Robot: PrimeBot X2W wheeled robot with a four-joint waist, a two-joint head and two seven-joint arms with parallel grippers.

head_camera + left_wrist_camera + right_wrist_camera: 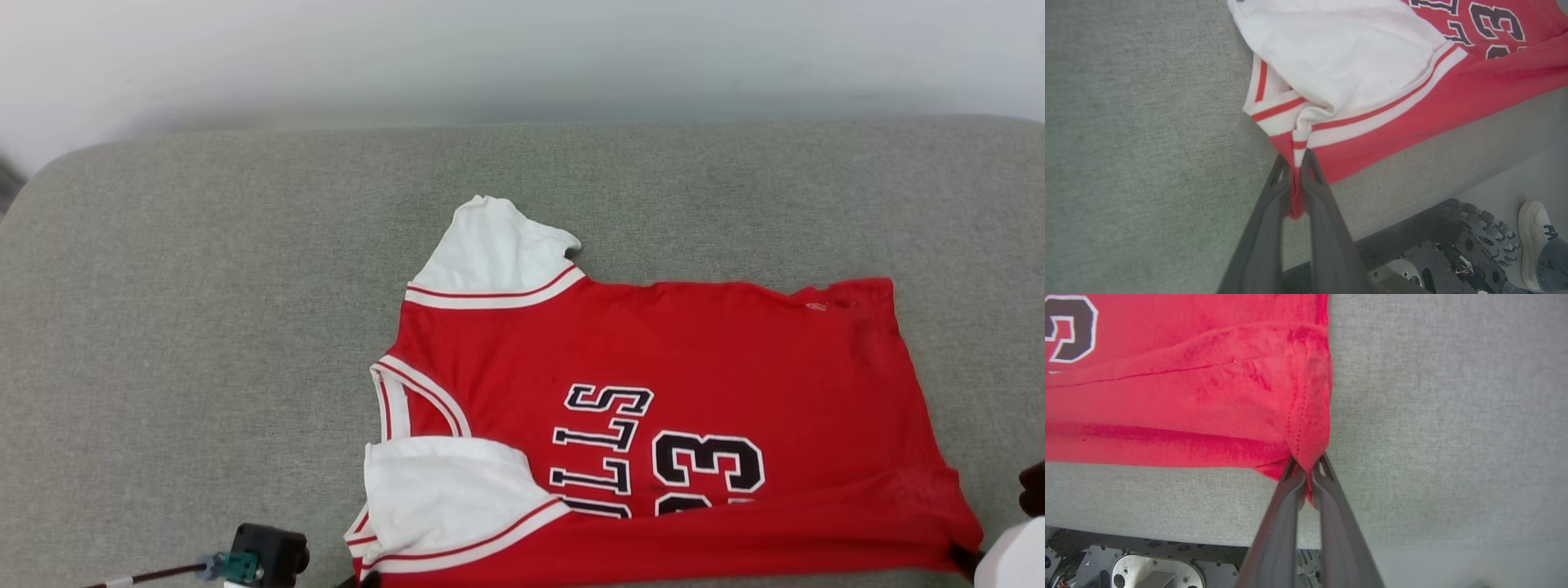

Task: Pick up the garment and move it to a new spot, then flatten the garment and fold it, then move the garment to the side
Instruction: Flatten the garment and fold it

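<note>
So, the garment [653,367] lay spread on the grey cushion [204,327], lower centre to lower right of the head view. Collar sat toward frame left, hem toward frame right, lettering and number face up. Its bottom edge in frame lapped over part of the lettering. One white sleeve [494,249] pointed to the frame's top; the other sleeve [441,490] lay folded onto the chest.

In the left wrist view I saw the left gripper [1295,157] pinched narrow on the striped corner by that sleeve, red cloth bunched between the fingers. In the right wrist view the right gripper [1306,462] was likewise clamped on the hem corner.

A pale shoe [1533,241] showed at lower right of the left wrist view, beside the robot's dark base [1453,253].
</note>
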